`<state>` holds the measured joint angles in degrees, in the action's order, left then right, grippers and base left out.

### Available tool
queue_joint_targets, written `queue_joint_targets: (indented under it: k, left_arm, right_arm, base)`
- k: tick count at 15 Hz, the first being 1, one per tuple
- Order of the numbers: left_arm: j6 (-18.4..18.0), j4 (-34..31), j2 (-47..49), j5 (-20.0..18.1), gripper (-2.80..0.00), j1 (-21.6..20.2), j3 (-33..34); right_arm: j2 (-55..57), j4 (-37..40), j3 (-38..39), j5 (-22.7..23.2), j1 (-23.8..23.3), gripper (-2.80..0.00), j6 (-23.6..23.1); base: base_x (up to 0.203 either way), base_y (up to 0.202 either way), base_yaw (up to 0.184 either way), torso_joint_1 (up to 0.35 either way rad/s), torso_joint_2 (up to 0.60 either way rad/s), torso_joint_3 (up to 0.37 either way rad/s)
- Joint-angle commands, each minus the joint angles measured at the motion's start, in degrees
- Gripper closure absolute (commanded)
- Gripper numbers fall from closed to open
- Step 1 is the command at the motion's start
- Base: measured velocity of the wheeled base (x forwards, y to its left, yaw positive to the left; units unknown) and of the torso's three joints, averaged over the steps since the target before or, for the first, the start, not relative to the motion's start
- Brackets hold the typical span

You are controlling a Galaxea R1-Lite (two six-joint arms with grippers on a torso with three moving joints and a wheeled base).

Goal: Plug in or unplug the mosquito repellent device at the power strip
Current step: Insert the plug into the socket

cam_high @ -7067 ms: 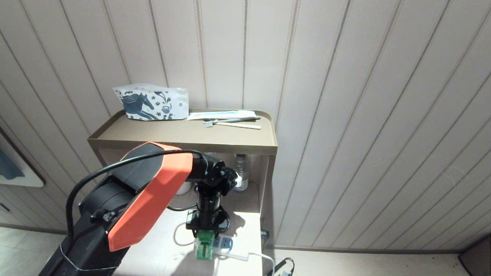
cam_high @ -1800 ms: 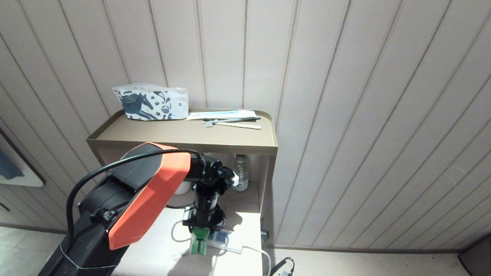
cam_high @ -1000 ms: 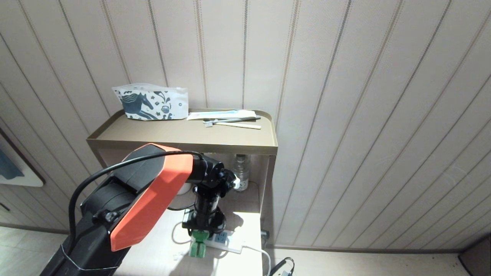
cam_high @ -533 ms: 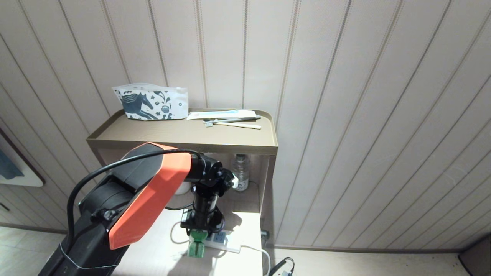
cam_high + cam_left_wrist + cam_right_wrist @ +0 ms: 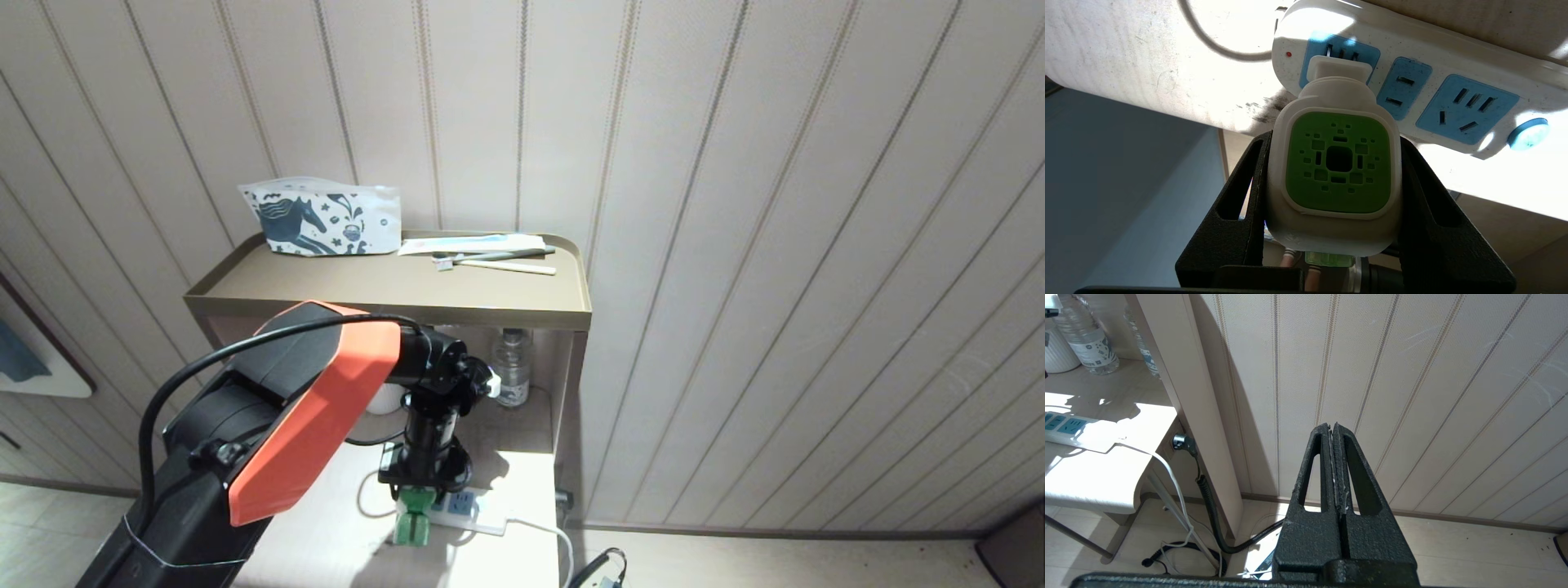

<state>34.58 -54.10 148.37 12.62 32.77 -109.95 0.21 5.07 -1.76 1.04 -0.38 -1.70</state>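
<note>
White mosquito repellent device [image 5: 1337, 163] with perforated green face; white power strip [image 5: 1412, 85] with light-blue sockets.

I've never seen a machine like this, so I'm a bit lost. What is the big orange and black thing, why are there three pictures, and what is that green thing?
The orange and black shape is the robot's left arm, seen from a camera on its head. The other two pictures come from cameras on each wrist, looking along the jaws. At the arm's tip the left gripper has its black jaws closed on the mosquito repellent device, a white unit with a green face. Its plug end is at the end socket of the power strip, which lies on a pale table; whether the prongs are seated I cannot tell. The right gripper is shut, empty and parked off to the side, facing the panelled wall. On the brown shelf above lie a patterned pouch and toothbrushes.
</note>
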Motion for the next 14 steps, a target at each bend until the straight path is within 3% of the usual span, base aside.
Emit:
queue_joint_targets:
  k: [1,14]
  left_arm:
    - [0.22,-0.21,-0.63,0.04,0.0,0.1,-0.09]
    - [0.71,-0.18,-1.8,0.56,0.0,0.16,-0.09]
  right_arm:
    - [-0.03,0.03,0.0,0.02,0.02,0.0,-0.02]
    - [-0.03,0.03,0.0,0.02,-0.05,0.0,-0.02]
  base:
    - [0.0,0.0,0.0,0.0,0.0,0.0]
    - [0.0,0.0,0.0,0.0,0.0,0.0]
